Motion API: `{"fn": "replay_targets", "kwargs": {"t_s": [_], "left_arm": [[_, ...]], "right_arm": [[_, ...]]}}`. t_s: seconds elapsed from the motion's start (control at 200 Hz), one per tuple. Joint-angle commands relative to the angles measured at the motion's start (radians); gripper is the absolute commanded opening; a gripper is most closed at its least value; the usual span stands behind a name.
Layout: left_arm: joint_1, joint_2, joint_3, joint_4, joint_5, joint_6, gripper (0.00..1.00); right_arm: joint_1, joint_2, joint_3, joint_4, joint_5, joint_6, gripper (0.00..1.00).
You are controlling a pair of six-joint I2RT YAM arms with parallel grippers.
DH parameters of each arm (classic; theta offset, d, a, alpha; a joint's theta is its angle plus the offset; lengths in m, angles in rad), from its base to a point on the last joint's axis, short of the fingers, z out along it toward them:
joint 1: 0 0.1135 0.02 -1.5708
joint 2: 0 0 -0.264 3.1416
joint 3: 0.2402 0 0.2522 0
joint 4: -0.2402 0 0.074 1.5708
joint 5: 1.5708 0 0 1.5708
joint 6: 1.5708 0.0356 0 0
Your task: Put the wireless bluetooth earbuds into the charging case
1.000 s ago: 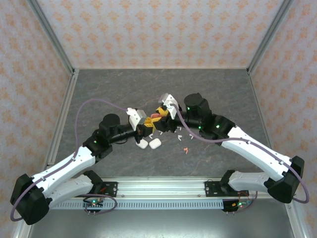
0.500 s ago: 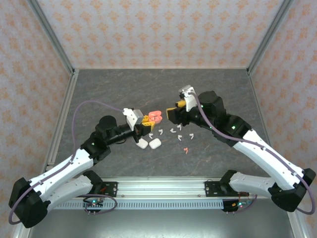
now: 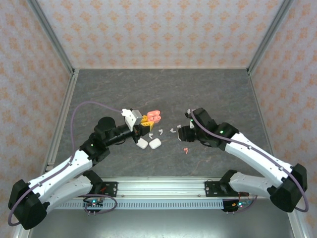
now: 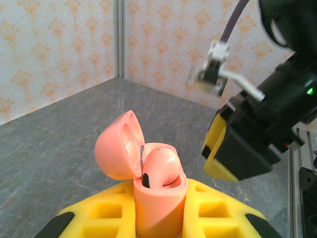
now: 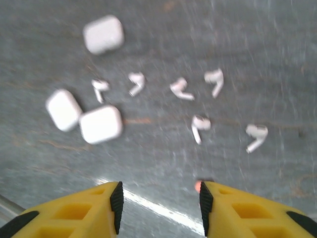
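Left gripper (image 3: 144, 121) clamped on the coral charging case (image 4: 161, 171), lid hinged open, case upright between the yellow fingers; position about as a second ago. Nearer the arm bases on the table (image 3: 99, 94): three white cases (image 5: 101, 124), shut, two of them touching. Six white earbuds (image 5: 181, 89) lie scattered loose beyond them, one coral earbud (image 3: 185, 149) nearer the arm bases. Right gripper (image 5: 158, 198): jaws apart, nothing between. A second ago it was up against the coral case; now it has pulled away rightward and is moving down over the earbuds.
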Motion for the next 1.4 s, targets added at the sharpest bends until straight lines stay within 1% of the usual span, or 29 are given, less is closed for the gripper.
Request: {"fn": "replay_targets", "kwargs": {"t_s": [0.0,0.23,0.5,1.056,1.396], "left_arm": [[-0.008,-0.024,-0.009,0.029,-0.019,0.012,0.00],[-0.007,-0.030,-0.012,0.019,-0.022,0.011,0.00],[-0.008,-0.046,-0.009,-0.009,-0.034,0.022,0.00],[-0.008,-0.055,-0.003,-0.024,-0.043,0.033,0.00],[-0.008,-0.055,0.000,-0.030,-0.045,0.037,0.00]], "right_arm": [[-0.010,0.051,-0.029,-0.022,0.020,0.039,0.45],[-0.018,0.223,-0.059,0.024,-0.022,0.019,0.43],[-0.018,0.350,-0.067,0.033,-0.005,0.007,0.42],[-0.017,0.463,-0.067,0.045,0.004,0.000,0.40],[-0.018,0.498,-0.068,0.041,-0.006,-0.003,0.36]]}}
